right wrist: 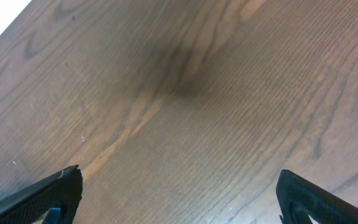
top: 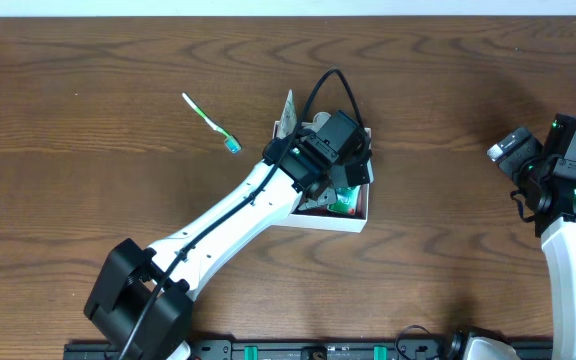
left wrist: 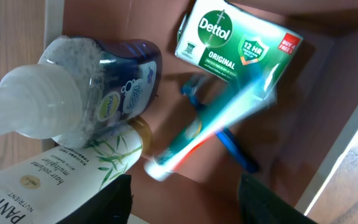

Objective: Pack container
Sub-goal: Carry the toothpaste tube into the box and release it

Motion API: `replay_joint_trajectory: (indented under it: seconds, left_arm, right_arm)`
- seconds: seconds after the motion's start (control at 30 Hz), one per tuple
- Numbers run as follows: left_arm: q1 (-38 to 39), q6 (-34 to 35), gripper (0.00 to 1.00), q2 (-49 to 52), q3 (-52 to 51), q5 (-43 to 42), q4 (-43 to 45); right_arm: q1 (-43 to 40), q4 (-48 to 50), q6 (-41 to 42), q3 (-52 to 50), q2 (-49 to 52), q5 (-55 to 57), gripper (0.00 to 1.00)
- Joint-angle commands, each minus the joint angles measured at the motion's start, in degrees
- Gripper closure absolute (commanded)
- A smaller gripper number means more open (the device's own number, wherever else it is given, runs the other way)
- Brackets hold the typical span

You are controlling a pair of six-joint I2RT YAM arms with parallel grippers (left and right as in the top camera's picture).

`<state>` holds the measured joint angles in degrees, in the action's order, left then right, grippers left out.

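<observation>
The container (top: 315, 224), a square white box with a pinkish-brown inside (left wrist: 309, 93), sits mid-table. My left gripper (top: 341, 178) hovers over it, open (left wrist: 185, 199). Just beyond the fingers falls a blurred teal, white and red tube (left wrist: 210, 127), not held. Also inside are a green-and-white Dettol carton (left wrist: 238, 40), a dark blue pump bottle (left wrist: 114, 84), a Pantene bottle (left wrist: 61, 177) and a blue razor (left wrist: 238, 149). My right gripper (top: 504, 150) is open and empty over bare wood (right wrist: 179, 193) at the far right.
A green-and-white toothbrush (top: 211, 122) lies on the table left of the container. The Pantene bottle (top: 287, 112) sticks up at the container's far left corner. The left arm hides most of the container from above.
</observation>
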<state>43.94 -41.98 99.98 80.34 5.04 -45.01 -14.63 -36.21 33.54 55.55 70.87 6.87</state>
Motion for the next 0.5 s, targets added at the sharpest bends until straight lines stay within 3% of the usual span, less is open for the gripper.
replay_joint_trajectory:
  seconds: [0.0,0.23,0.37,0.4,0.47]
  left_arm:
    - [0.00,-1.97,0.43,-0.02,0.52,1.49,0.63]
    - [0.66,-0.96,0.43,-3.08,0.59,2.08,1.46]
    - [2.93,7.41,0.40,-9.49,0.59,2.05,1.42]
    - [3.54,10.45,0.36,-11.54,0.59,2.05,1.42]
    - [4.39,17.49,0.16,-15.87,0.59,2.08,1.20]
  right_arm:
    - [-0.35,-0.07,0.72,0.59,-0.09,0.17,0.01]
    - [-0.35,-0.07,0.72,0.59,-0.09,0.17,0.01]
    - [-0.35,-0.07,0.72,0.59,-0.09,0.17,0.01]
    - [-0.35,-0.04,0.72,0.59,-0.09,0.17,0.01]
    - [-0.35,-0.07,0.72,0.59,-0.09,0.17,0.01]
